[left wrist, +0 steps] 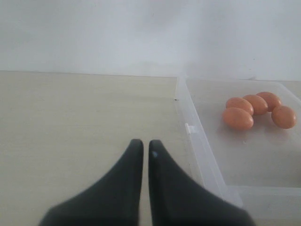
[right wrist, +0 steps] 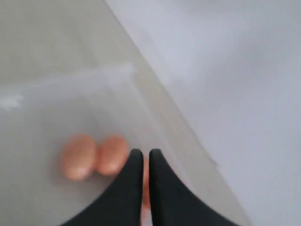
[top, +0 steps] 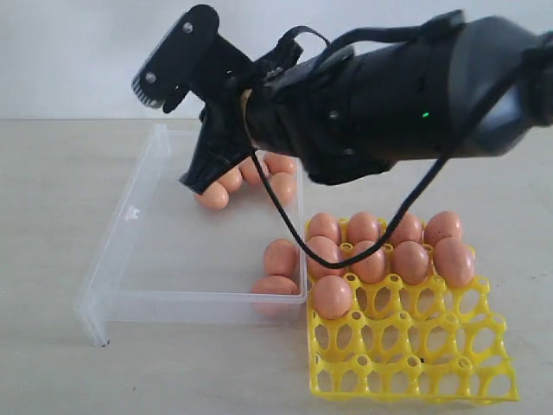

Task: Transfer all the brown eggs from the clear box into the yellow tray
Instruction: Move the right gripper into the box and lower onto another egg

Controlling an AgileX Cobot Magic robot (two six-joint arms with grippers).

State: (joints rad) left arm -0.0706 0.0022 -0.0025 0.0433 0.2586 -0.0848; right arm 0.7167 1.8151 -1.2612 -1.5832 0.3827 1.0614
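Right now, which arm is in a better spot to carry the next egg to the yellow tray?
Right. The right fingers are high over the clear box, closed above the brown eggs, and the yellow tray sits on that side. The left fingers hover over the table outside the box.

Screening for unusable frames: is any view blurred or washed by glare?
Right wrist view: blurred throughout, eggs smeared, box rim soft. Left wrist view: fairly sharp, even light, no glare. Exterior view: clear, though the near arm fills the top.
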